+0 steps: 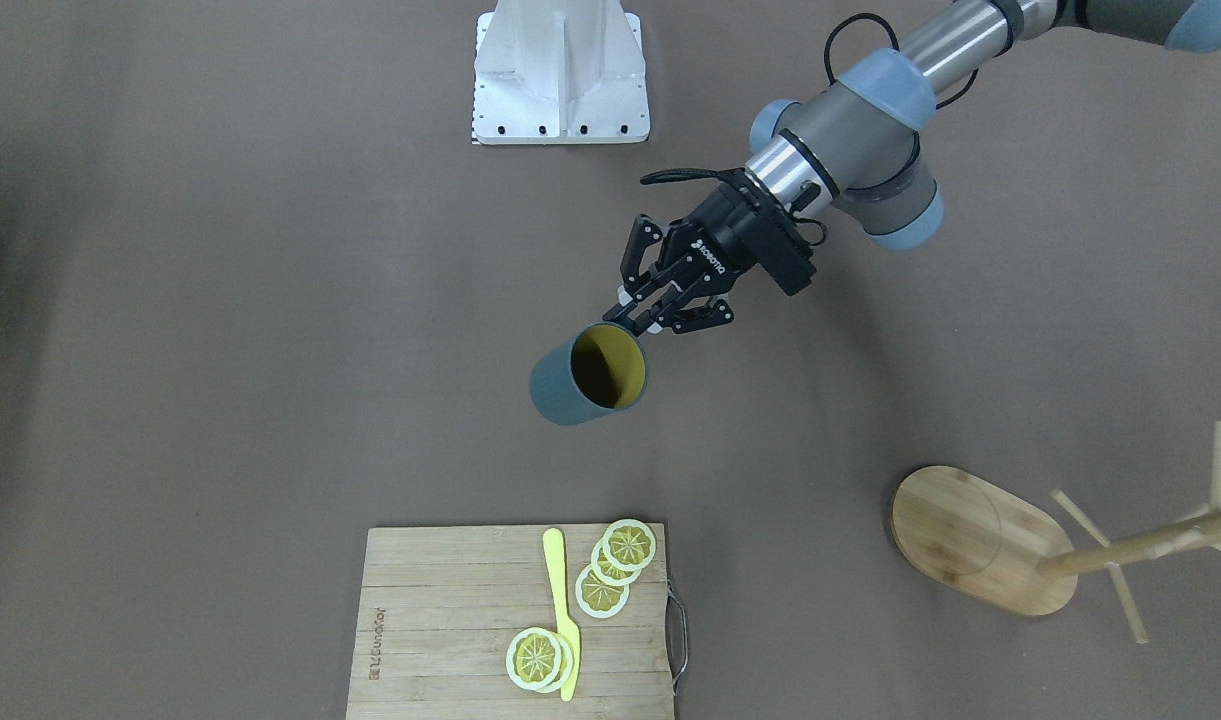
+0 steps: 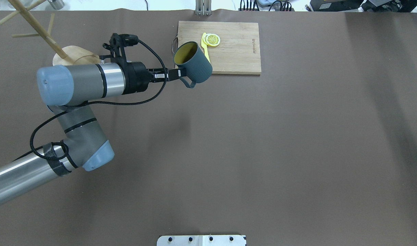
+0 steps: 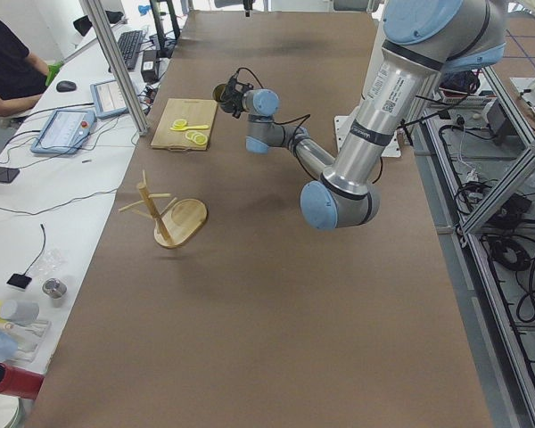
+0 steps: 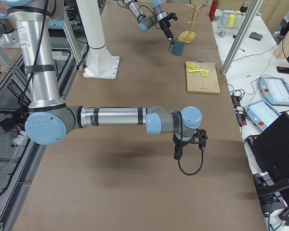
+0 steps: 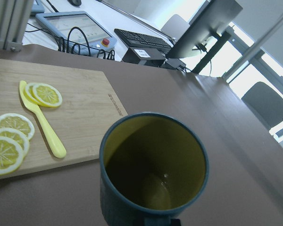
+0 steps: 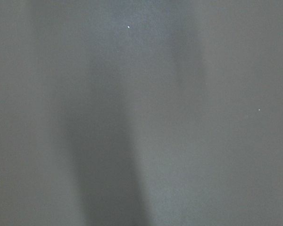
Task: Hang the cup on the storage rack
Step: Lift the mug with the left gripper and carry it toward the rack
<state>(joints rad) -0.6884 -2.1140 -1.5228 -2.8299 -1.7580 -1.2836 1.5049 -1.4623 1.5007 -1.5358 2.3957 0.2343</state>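
The dark teal cup (image 1: 570, 392) with its yellowish-green inside is held tilted above the table by my left gripper (image 1: 638, 318), which is shut on the cup's loop handle near the rim. The cup also shows in the overhead view (image 2: 195, 65) and fills the left wrist view (image 5: 153, 174). The bamboo storage rack (image 1: 980, 540) stands apart to the gripper's side, with its pole and pegs (image 2: 41, 32) free of cups. My right gripper (image 4: 181, 148) shows only in the exterior right view, low over bare table; I cannot tell whether it is open or shut.
A bamboo cutting board (image 1: 440, 620) with lemon slices (image 1: 618, 562) and a yellow knife (image 1: 562, 610) lies just beyond the cup. A white robot base plate (image 1: 560, 75) stands at the robot's edge. Desks with gear flank the table.
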